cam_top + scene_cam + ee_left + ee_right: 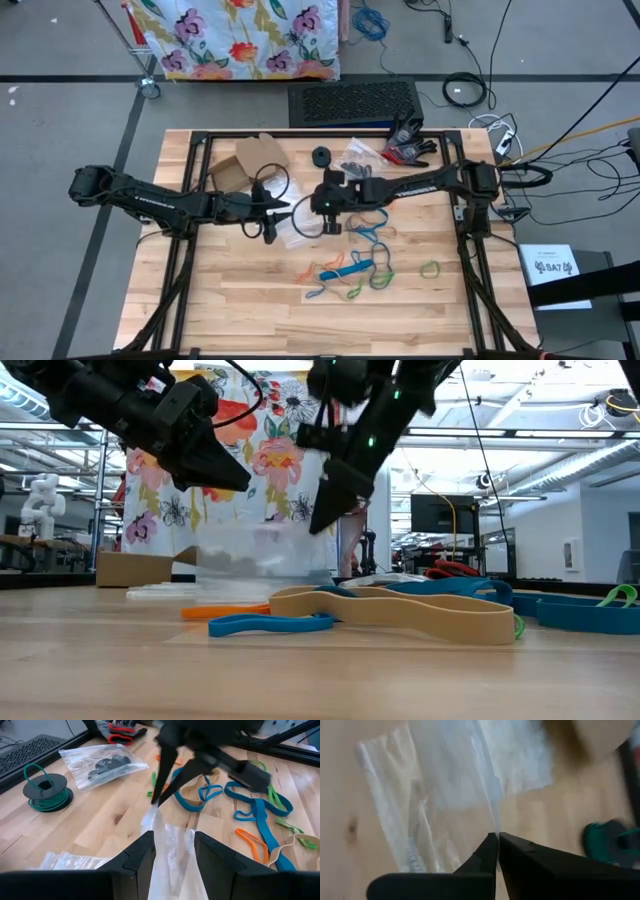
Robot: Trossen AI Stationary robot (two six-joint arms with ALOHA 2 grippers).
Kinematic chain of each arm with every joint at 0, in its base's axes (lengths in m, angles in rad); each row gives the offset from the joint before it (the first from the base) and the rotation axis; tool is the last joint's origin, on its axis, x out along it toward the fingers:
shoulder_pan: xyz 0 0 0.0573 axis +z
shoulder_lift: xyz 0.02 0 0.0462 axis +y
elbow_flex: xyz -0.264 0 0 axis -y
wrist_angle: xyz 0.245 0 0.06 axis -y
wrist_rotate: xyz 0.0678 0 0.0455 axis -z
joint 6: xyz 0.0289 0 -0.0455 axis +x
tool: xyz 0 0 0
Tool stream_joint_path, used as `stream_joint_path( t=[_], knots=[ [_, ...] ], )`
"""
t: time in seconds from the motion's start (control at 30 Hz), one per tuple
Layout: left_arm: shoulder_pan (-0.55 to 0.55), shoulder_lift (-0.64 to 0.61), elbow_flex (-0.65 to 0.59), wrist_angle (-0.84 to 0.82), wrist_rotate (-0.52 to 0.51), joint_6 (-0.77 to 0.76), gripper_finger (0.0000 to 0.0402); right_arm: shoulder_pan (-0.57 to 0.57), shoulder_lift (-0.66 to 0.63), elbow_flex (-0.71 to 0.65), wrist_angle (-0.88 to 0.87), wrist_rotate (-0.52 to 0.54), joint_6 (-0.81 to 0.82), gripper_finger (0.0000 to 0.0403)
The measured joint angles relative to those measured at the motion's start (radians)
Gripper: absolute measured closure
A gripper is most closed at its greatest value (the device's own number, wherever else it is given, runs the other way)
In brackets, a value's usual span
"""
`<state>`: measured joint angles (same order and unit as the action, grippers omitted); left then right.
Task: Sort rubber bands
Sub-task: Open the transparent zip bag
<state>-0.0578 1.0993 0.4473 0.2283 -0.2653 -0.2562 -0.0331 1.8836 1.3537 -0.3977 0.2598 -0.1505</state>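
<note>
Right hand point(497, 851) has its two fingers pressed together on the edge of a clear plastic bag point(455, 785), pinching the film; I see the same pinch from the left wrist view, where its dark fingertips meet at the bag's upper edge. Left hand point(172, 852) sits just beside it, near the middle of the surface point(250, 310), fingers parted, with the bag's film running up between them. I cannot tell whether the fingers actually press the film or merely straddle it. Low view shows the bag lifted off the wood between the two hands.

Rubber bands point(350, 270) lie loose on the surface, nearer the front edge than the hands: blue, green, orange and tan loops in a scattered heap, with one green loop point(430, 268) apart to the right. None is in either hand.

Judgement: the step in hand is opening a bag to receive bands; no sorting of bands into it shows yet, so the task looks early.

Next move, as I read it: left hand needs a firm hold on the opposite film layer so the mouth can be pulled apart. Film is thin and slippery, so a slipped pinch is the risk. A second bag point(102, 762) with dark contents and a green wire spool point(46, 792) lie farther back, clear of the work
</note>
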Motion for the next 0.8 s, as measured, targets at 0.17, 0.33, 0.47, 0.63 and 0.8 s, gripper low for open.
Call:
stream_joint_path(
  t=[0.17, 0.33, 0.47, 0.63, 0.8],
  knots=[
    [-0.001, 0.019, 0.0, 0.057, 0.0, 0.001, 0.0261, 0.057, -0.014, 0.005, 0.027, 0.122, -0.04, 0.0402],
    [0.001, 0.098, 0.0, 0.143, 0.006, -0.017, 0.0261, 0.096, -0.016, 0.006, 0.055, 0.227, -0.072, 0.0402],
    [0.028, 0.153, 0.0, 0.201, 0.028, -0.088, 0.0261, 0.119, -0.015, 0.005, 0.051, 0.28, -0.097, 0.0402],
    [0.062, 0.161, 0.0, 0.216, 0.052, -0.132, 0.0261, 0.148, -0.015, 0.005, 0.025, 0.375, -0.104, 0.0402],
    [0.089, 0.154, 0.0, 0.23, 0.058, -0.164, 0.0261, 0.171, -0.009, 0.005, 0.0, 0.423, -0.114, 0.0402]
  ],
)
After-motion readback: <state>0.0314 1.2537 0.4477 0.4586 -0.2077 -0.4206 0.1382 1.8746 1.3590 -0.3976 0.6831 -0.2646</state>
